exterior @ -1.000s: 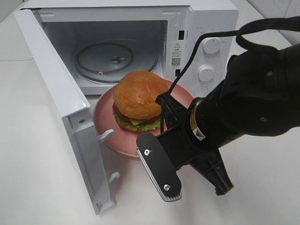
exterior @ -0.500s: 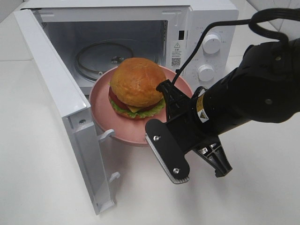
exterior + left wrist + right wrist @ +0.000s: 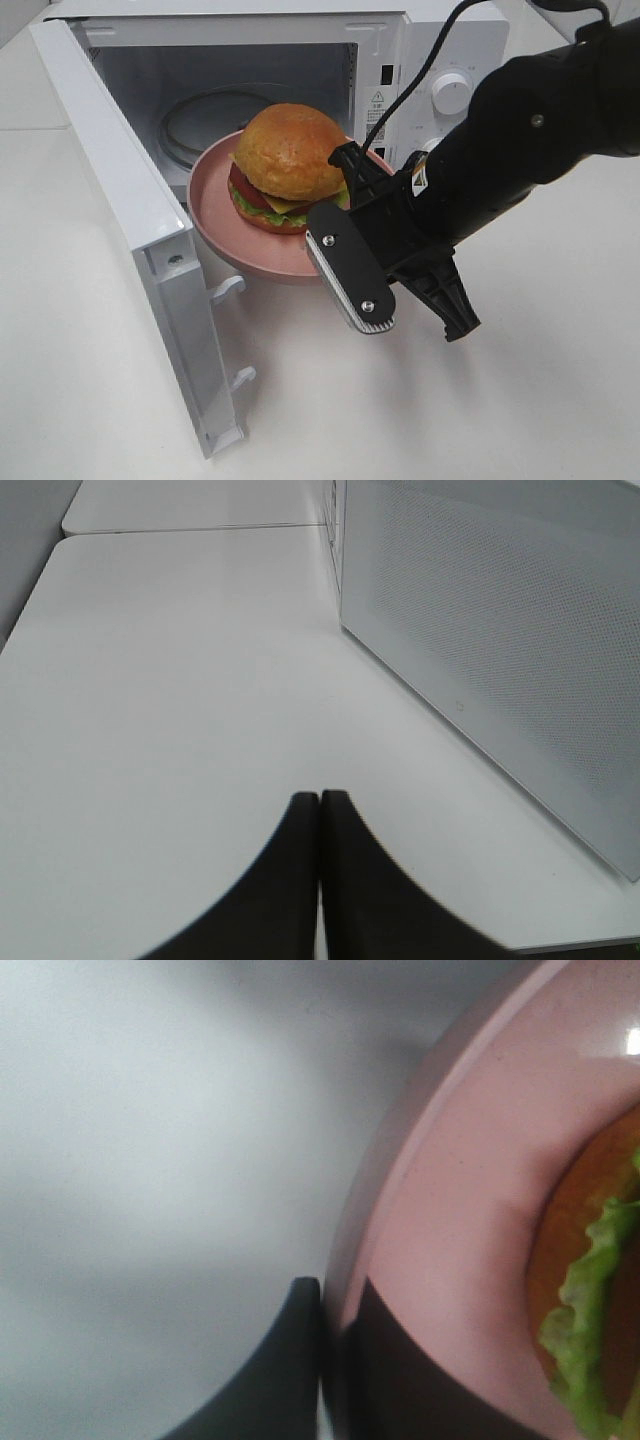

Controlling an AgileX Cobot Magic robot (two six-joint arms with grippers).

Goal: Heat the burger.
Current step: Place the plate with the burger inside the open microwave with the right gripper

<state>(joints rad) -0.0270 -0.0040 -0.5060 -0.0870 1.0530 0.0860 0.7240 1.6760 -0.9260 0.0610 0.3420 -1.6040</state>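
**Burger at the oven mouth, plate rim in my right end effector**

The burger [image 3: 290,165] sits on the pink plate [image 3: 222,232], just ahead of my right end effector [image 3: 338,1322]. That end effector is clenched on the plate's near rim, so I hold the plate, not the bun. The plate looks lifted off the desk [image 3: 80,380], its far edge at the open microwave [image 3: 440,50]. The glass turntable [image 3: 195,118] lies farther ahead, beyond the burger. I judge the coming move runs forward and to the left, into the microwave, plate kept level. My left end effector [image 3: 320,825] is clenched on nothing, over the desk, well apart; the right arm is nearer.
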